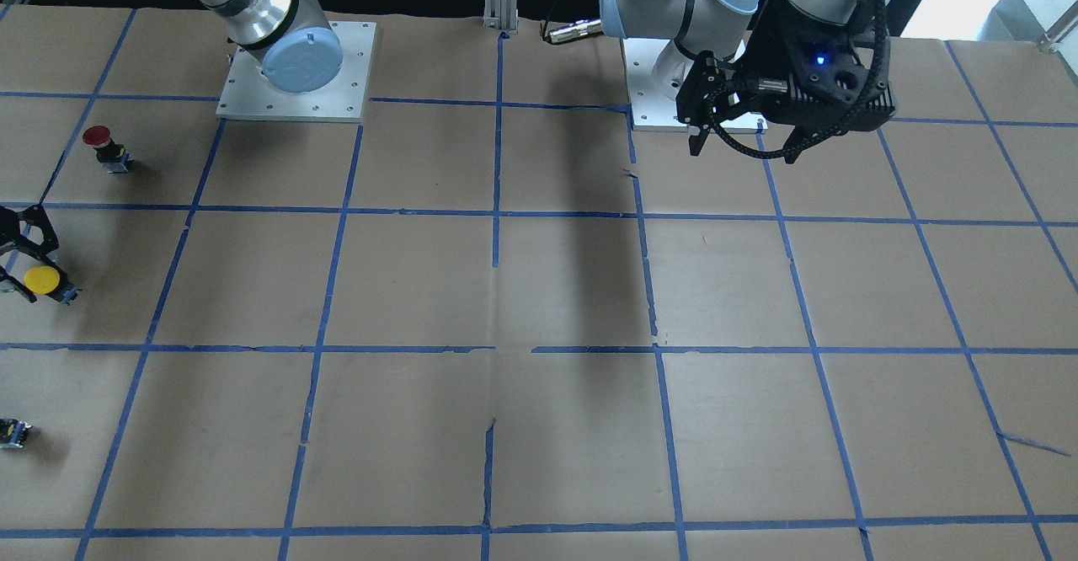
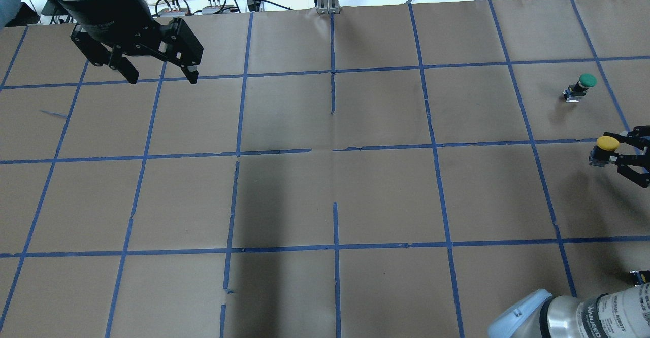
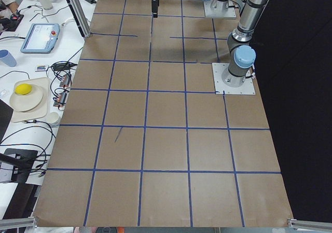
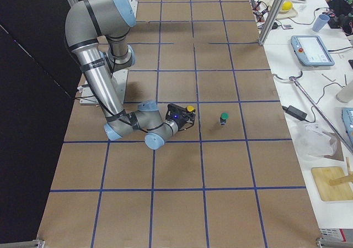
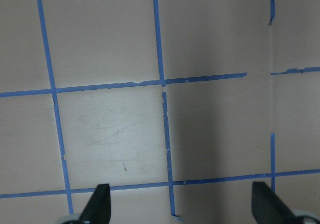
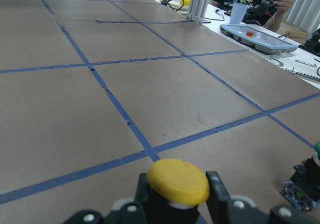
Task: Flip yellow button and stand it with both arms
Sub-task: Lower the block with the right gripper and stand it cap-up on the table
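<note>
The yellow button (image 2: 607, 142) stands upright, cap up, on the table's right side; it also shows in the front view (image 1: 42, 280) and the right side view (image 4: 190, 109). My right gripper (image 2: 620, 150) lies low along the table, its fingers (image 6: 216, 186) pressed on either side of the button's black body below the yellow cap (image 6: 177, 180). My left gripper (image 2: 161, 76) hangs open and empty high over the far left of the table; it also shows in the front view (image 1: 741, 152) and in the left wrist view (image 5: 182, 209).
A second button (image 2: 584, 85) stands one grid square beyond the yellow one; its cap looks green from overhead. A tiny dark part with a yellow mark (image 1: 13, 433) lies near the right arm's elbow. Blue tape lines grid the brown table.
</note>
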